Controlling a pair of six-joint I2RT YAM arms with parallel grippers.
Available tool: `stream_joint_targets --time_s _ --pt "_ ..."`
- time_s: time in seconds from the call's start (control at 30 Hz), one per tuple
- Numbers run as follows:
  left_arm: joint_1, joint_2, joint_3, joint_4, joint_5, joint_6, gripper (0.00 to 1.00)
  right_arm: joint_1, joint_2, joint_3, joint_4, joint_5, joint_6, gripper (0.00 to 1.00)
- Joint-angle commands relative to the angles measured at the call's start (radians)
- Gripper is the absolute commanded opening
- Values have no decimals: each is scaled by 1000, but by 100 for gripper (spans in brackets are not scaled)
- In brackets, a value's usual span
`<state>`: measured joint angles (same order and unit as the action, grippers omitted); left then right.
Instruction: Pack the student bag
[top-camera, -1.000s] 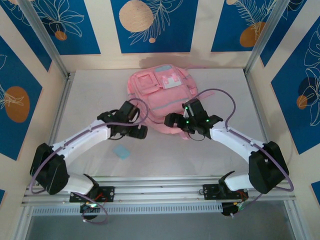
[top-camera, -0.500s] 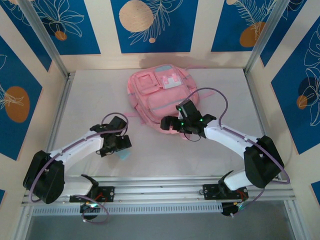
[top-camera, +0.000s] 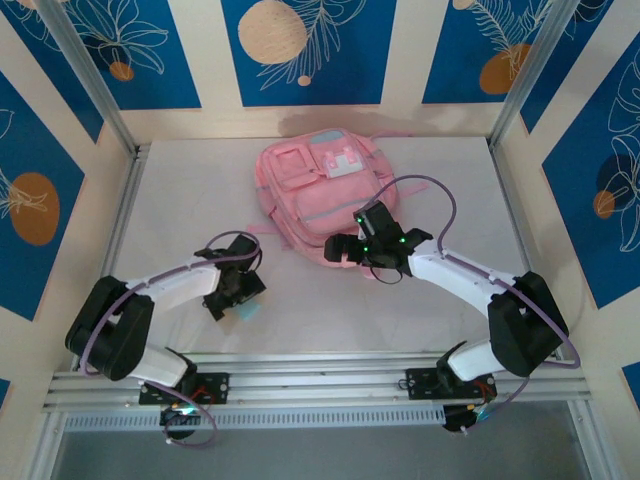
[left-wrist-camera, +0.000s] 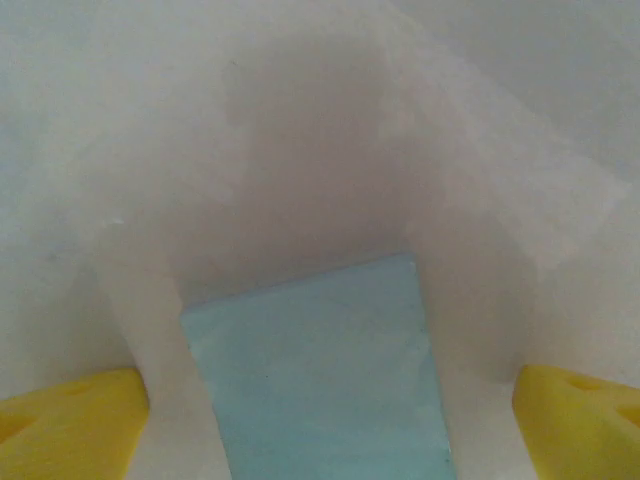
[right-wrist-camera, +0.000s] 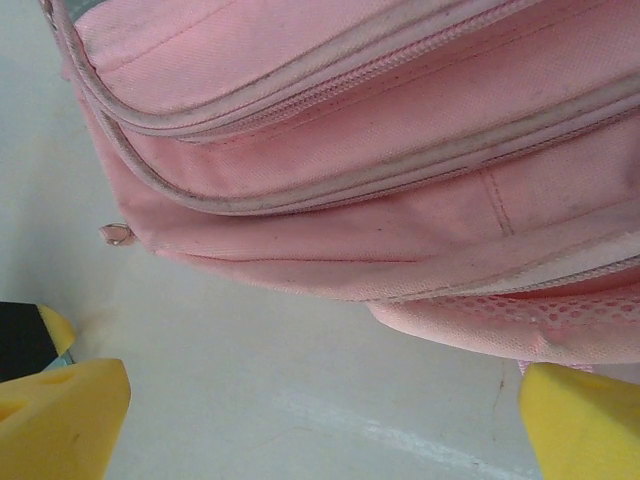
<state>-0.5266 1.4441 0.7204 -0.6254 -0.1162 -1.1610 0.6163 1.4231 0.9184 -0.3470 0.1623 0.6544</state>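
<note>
My left arm (top-camera: 165, 285) and right arm (top-camera: 460, 280), lower frame: white link shells, black joint housings, each trailed by a lilac cable (top-camera: 440, 190). My left gripper (top-camera: 238, 300) and right gripper (top-camera: 338, 248) are black. Green lights (top-camera: 372, 235) dot the right wrist. Yellow fingertips (left-wrist-camera: 70, 420) fill the wrist views' bottom corners.

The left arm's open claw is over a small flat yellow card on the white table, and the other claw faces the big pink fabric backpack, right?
The colour is wrong: the small flat card is light blue, as the left wrist view shows. The open left gripper is over it; the right gripper faces the pink fabric backpack.
</note>
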Motion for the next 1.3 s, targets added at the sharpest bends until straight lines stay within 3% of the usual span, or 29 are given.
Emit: stream_joint_targets --time_s 0.0,0.2,0.4,0.73,0.97,1.1,1.27 --pt "8 40 -22 37 10 -42 86 8 -39 -7 -20 21 -24 99" --pt "9 58 -25 49 7 -42 61 11 -46 -12 -14 11 -35 99" --pt "9 33 -11 67 -1 -31 60 13 -38 -4 -7 0 -39 100" --pt "8 -74 45 126 -2 60 48 35 -35 -4 24 -54 -57 99" --pt "8 -96 46 139 13 80 48 67 -3 -1 40 -76 -56 100" --pt "8 -97 47 148 9 89 50 91 31 -29 130 -167 -32 100" --pt "8 -62 38 163 31 78 51 159 94 -27 224 -225 -1 91"
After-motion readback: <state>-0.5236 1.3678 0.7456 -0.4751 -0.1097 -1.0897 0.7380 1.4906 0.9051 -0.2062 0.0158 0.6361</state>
